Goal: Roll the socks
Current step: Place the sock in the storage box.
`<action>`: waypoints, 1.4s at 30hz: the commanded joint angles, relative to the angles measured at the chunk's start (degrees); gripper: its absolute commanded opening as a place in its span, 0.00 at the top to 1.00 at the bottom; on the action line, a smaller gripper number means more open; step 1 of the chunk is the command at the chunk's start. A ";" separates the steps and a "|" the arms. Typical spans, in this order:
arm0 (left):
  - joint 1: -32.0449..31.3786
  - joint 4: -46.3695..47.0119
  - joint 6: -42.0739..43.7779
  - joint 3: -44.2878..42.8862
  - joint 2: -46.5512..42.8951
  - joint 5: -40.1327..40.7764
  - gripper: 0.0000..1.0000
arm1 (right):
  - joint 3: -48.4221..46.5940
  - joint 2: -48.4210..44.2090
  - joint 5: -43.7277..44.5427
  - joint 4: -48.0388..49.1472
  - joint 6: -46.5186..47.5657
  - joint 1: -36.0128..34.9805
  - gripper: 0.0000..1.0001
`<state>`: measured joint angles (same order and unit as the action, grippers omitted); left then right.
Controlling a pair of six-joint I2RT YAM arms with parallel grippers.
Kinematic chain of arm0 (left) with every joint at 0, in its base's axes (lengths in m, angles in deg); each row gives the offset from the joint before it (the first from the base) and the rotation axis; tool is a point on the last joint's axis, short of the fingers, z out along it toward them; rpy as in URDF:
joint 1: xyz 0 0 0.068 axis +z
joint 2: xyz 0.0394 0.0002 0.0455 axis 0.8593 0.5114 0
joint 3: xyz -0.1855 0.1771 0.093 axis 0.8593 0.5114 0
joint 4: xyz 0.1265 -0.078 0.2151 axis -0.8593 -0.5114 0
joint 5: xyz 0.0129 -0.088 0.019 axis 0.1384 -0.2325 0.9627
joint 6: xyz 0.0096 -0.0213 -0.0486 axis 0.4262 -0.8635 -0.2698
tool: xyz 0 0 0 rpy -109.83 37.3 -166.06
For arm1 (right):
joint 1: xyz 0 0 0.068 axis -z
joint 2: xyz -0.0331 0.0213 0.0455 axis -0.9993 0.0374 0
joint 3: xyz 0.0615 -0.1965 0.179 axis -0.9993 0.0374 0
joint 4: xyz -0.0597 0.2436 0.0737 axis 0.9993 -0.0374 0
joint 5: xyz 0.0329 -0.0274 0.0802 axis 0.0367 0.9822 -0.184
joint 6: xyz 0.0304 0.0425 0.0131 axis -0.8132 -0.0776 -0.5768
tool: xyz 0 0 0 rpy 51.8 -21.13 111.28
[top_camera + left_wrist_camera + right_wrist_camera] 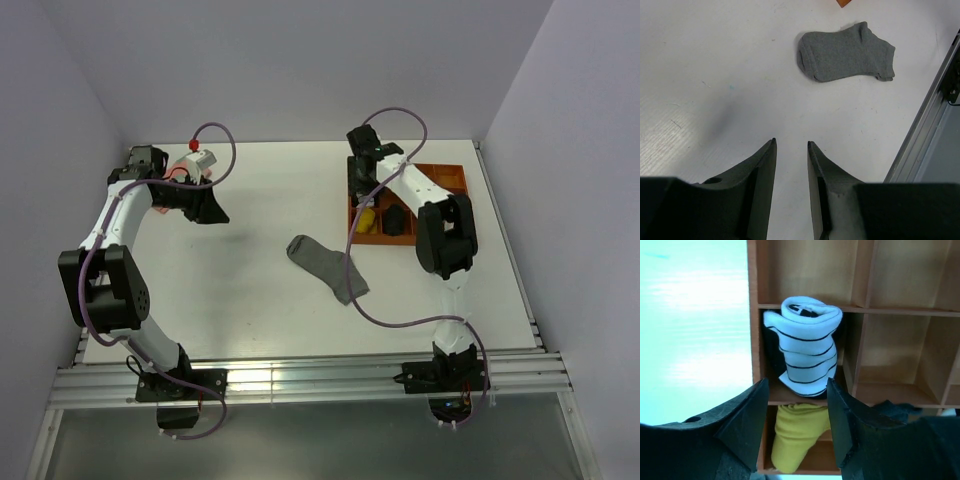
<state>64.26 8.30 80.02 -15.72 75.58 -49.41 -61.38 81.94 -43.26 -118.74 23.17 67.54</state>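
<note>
- Your left gripper is up in the upper left of the top view, over the white tabletop. Its two fingers are apart, and there is nothing between them.
- The grey sock lies flat on the tabletop, near the middle of the top view. It is not rolled. In the left wrist view the grey sock is at the top of the frame, well apart from the left gripper.
- Your right gripper is over the left end of the orange tray, in the upper right of the top view. Its fingers are apart.
- The striped sock is white with thin black lines. It is rolled up and stands in a little box in the left row of the tray. It shows just past the right gripper's open tips. You cannot tell if the tips touch it.
- A yellow bundle sits in the next box, lower in the right wrist view.
- In the top view a black bundle sits just to the right of the yellow bundle.
</note>
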 commanded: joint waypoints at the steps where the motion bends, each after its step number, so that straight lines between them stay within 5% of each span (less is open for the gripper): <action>1: -0.27 1.80 -1.24 0.59 -1.90 0.30 0.63 | -0.47 -4.38 -0.70 1.70 -0.31 0.45 0.42; 15: -0.45 2.68 -0.97 2.53 -1.98 -0.76 0.64 | 9.19 -13.17 1.50 5.72 -1.29 0.10 0.46; 34: -0.62 2.94 -1.23 2.53 -2.25 -0.23 0.63 | -6.97 5.19 6.50 0.64 1.18 0.10 0.48; 42: -0.80 2.94 -1.76 2.26 -2.16 -0.14 0.64 | -8.03 9.23 6.07 -1.28 2.23 0.10 0.65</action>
<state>63.86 10.44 78.99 -12.94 75.56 -49.26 -67.39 89.15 -38.08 -118.96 24.67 67.52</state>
